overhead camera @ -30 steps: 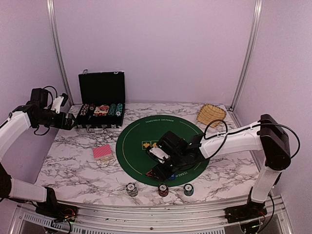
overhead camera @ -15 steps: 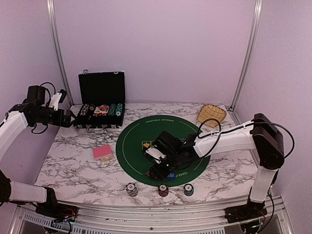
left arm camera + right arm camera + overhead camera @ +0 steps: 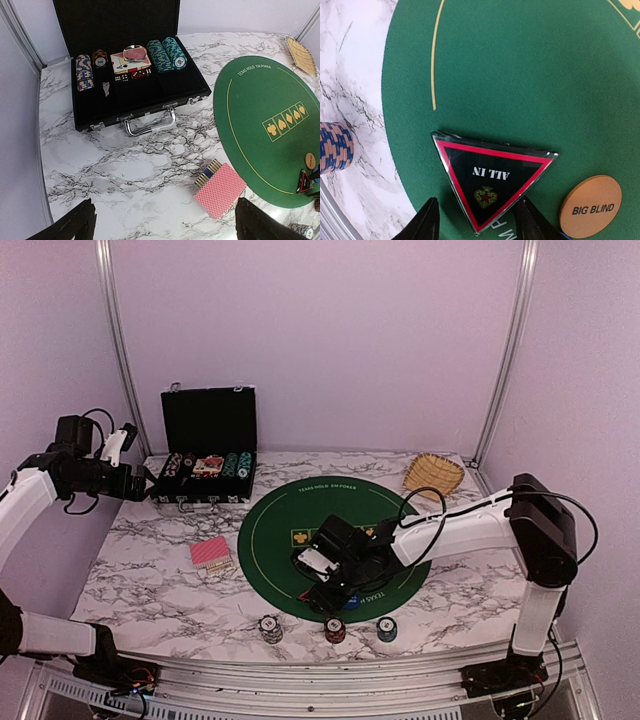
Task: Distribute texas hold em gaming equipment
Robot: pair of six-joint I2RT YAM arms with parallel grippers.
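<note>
**While the triangle marker (image 3: 492, 182) lies on the green mat (image 3: 520, 75), it is straddled**

Where the marker is seen, at the lower centre of the right wrist view, it is flanked by the right gripper (image 3: 477, 222). The fingers are set partly apart, and contact cannot be told. An orange button (image 3: 590, 206) is seen at lower right. The left gripper (image 3: 162, 225) is held wide at the bottom of its view, with the black case (image 3: 140, 95) at the top and the red-backed cards (image 3: 220, 190) at lower right.
</note>
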